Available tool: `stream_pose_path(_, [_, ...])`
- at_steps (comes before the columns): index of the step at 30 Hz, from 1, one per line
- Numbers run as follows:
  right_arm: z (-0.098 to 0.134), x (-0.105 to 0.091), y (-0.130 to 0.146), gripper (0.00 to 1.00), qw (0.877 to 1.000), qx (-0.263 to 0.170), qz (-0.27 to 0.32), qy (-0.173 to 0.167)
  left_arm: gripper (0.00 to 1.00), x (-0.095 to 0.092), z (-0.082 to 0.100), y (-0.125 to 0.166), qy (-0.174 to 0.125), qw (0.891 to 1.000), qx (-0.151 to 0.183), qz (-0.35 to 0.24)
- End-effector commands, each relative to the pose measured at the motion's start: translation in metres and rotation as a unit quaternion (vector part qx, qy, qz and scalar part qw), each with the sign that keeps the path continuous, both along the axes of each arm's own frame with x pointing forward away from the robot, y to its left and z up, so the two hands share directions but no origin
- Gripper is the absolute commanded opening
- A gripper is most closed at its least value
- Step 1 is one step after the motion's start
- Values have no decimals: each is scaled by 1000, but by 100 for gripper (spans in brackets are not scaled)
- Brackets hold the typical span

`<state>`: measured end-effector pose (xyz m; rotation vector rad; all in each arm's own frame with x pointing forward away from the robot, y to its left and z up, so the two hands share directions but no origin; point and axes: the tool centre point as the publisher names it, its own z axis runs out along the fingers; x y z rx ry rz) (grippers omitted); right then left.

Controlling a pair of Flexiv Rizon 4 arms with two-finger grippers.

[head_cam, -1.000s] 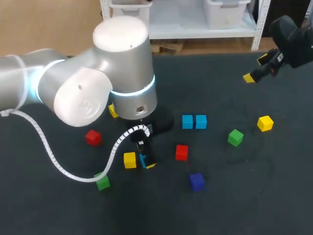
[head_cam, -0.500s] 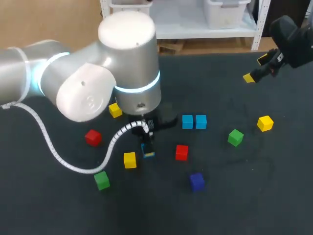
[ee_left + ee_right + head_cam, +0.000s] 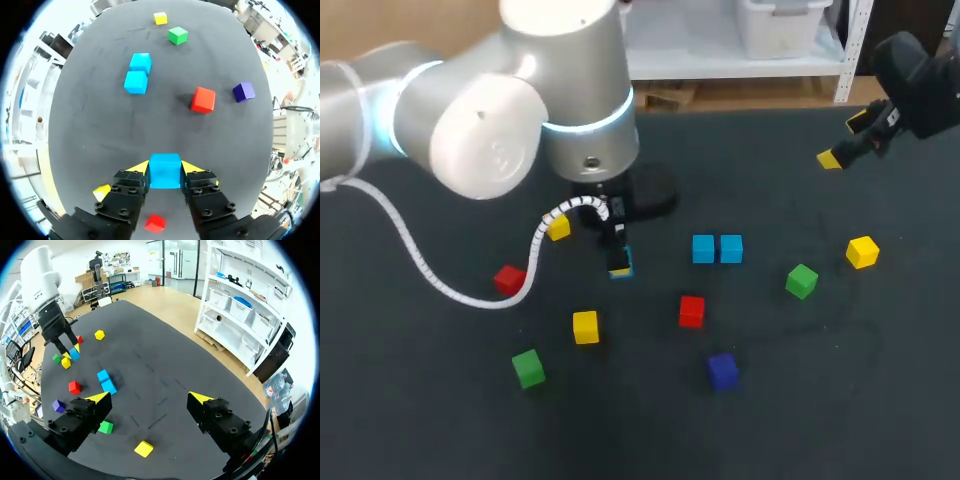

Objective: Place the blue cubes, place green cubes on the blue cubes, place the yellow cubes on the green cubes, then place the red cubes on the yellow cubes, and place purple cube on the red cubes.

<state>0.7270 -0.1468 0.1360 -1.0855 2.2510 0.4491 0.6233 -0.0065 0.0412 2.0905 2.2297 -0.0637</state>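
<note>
- Blue cube [image 3: 165, 171] sits between the fingers of the left claw [image 3: 165, 168]. Both yellow tips press on its sides, so this claw is clamped on it.
- In the head view, the left claw [image 3: 618, 262] with the cube is near the middle of the bench [image 3: 770, 430], a little left of the blue pair [image 3: 717, 249].
- The blue pair is two more blue cubes lying side by side with a small gap between them.
- One red cube [image 3: 691, 311] lies near the pair, on the side closer to the robot. The purple cube [image 3: 723, 370] lies near it, closer still.
- The other red cube [image 3: 509, 281] is on the left part, near the far yellow cube [image 3: 557, 227].
- The near yellow cube [image 3: 585, 327] and the left green cube [image 3: 528, 368] lie apart at the front left.
- The right green cube [image 3: 801, 281] and the right yellow cube [image 3: 863, 252] lie near each other, right of the pair.
- The right claw [image 3: 843, 140] hangs over the far right part of the bench. Its fingers stand wide apart, with nothing between them.
</note>
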Motion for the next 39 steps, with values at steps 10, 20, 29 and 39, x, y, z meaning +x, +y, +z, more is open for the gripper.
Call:
stream_pose_path(10, [0, 1, 0, 100, 1000, 1, 1, 0, 0, 54, -11, -41, 41, 998, 29, -49])
stream_pose_path(20, [0, 1, 0, 100, 1000, 1, 1, 0, 0, 67, -24, -58, 90, 995, 16, -32])
stream_pose_path(29, [0, 1, 0, 100, 1000, 1, 1, 0, 0, 68, -33, -70, 94, 994, 23, -45])
stream_pose_path(39, [0, 1, 0, 100, 1000, 1, 1, 0, 0, 68, -38, -77, 96, 994, 28, -47])
